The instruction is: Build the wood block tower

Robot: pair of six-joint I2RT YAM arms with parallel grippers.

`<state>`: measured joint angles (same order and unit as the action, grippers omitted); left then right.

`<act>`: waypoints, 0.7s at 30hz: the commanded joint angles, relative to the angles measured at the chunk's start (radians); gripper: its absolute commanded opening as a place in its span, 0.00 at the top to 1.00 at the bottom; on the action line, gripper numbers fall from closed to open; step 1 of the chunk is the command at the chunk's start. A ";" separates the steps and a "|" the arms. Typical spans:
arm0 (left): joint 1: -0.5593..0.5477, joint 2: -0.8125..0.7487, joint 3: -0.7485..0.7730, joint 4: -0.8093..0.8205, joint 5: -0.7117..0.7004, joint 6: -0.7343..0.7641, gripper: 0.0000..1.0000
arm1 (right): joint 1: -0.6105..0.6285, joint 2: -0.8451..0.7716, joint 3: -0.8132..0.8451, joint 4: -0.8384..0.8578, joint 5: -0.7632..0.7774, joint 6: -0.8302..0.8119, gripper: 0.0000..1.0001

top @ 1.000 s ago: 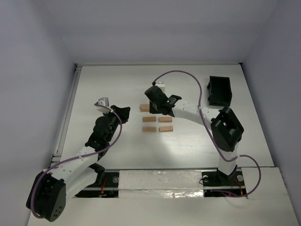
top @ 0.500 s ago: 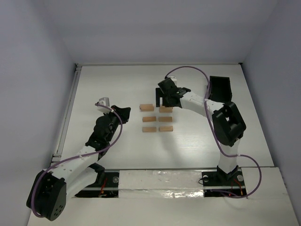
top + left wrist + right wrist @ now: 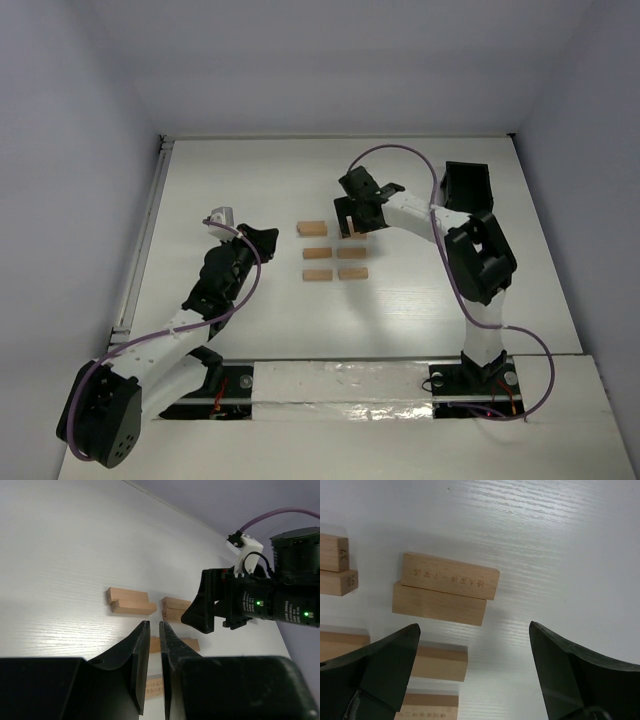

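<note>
Light-tan wood blocks lie in two columns of three spots on the white table. In the right wrist view the back right spot holds a two-block stack, and another two-block stack shows at the left edge. Single blocks fill the nearer rows. My right gripper hovers open just over the back right stack, its fingers wide apart and holding nothing. My left gripper rests left of the blocks, its jaws almost together and nothing between them.
A small black plastic box stands at the back right, beside the right arm's elbow. A raised rail runs along the table's left edge. The right gripper's black body looms behind the blocks in the left wrist view.
My right gripper moved right from the back left blocks to the back right spot and opened; a block now lies on top there. The left arm stayed still.
</note>
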<state>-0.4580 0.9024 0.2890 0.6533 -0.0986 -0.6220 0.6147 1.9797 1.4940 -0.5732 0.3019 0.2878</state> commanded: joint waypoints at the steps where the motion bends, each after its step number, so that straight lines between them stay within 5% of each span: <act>1: 0.004 0.003 0.038 0.039 0.011 0.010 0.88 | -0.010 0.045 0.066 -0.043 -0.007 -0.055 0.04; 21: 0.004 0.026 0.042 0.043 0.013 0.011 0.88 | -0.040 0.194 0.238 -0.093 -0.056 -0.251 0.01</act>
<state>-0.4580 0.9226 0.2890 0.6537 -0.0975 -0.6220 0.5755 2.1532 1.6772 -0.6556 0.2607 0.1036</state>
